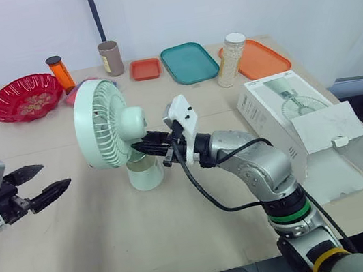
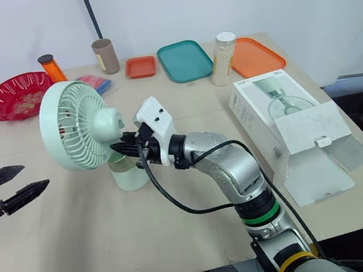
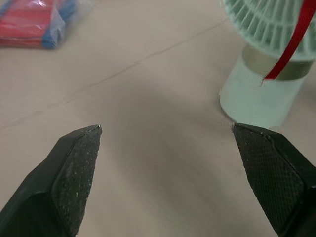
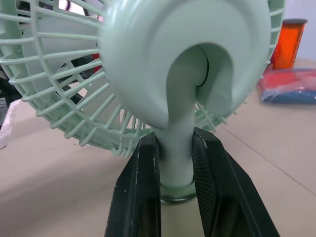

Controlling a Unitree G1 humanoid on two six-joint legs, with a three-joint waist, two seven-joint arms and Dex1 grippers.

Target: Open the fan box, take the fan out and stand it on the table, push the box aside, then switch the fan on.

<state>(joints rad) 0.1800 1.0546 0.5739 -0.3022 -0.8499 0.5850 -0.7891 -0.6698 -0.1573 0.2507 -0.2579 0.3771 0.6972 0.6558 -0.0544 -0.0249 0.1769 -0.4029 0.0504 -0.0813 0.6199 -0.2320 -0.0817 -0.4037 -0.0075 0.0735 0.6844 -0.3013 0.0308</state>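
The pale green fan (image 1: 107,123) is held up over the middle of the table. My right gripper (image 1: 143,147) is shut on the fan's neck just above the base; in the right wrist view its black fingers (image 4: 140,182) clamp the stem (image 4: 177,148) from both sides. Off to the fan's left, my left gripper (image 1: 45,182) hovers open and holds nothing. From the left wrist, the fan's base (image 3: 259,96) lies ahead, with a red ribbon (image 3: 291,42) hanging from the grille. The white fan box (image 1: 288,109) lies at the right, its flap open.
Along the back stand a red bowl (image 1: 24,99), an orange bottle (image 1: 61,72), a brown tube (image 1: 111,57), a small orange tray (image 1: 145,68), a teal tray (image 1: 188,62), a tall jar (image 1: 231,59) and an orange tray (image 1: 262,57). A red-blue packet (image 3: 34,22) lies behind the fan.
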